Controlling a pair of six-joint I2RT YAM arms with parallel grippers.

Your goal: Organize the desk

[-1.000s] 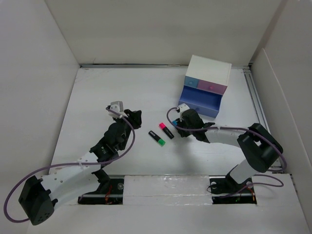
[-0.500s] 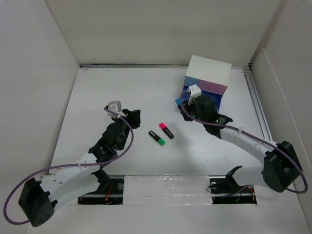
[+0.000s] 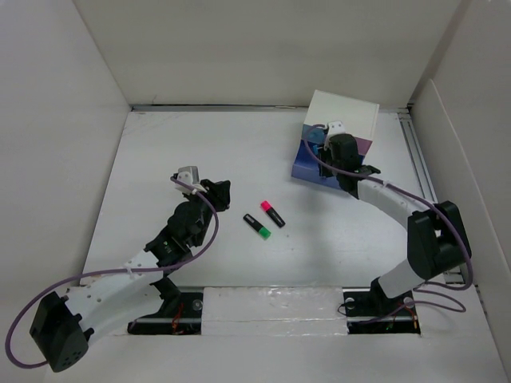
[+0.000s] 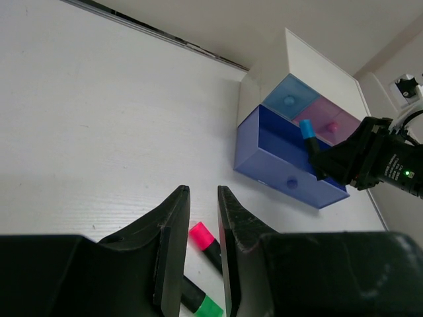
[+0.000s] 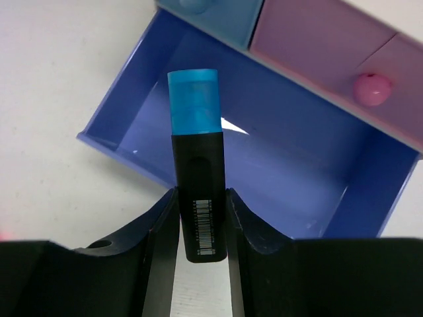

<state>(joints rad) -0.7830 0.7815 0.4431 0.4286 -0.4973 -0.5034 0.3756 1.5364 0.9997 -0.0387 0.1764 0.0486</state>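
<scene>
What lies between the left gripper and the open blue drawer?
A pink-capped highlighter and a green-capped highlighter on the desk, shown in the top view.

Bright, even, diffuse light fills all three views; the white counter (image 3: pixel 160 159) reads matte, without glare, and the shadows on it are faint and soft-edged. In the wrist views the left claw (image 4: pixel 203 251) and right claw (image 5: pixel 200 231) sit dark and slightly blurred at 6 o'clock. The blue highlighter (image 5: pixel 196 172) is sharp; a small white glint marks the drawer (image 5: pixel 291 165) floor near centre.
</scene>
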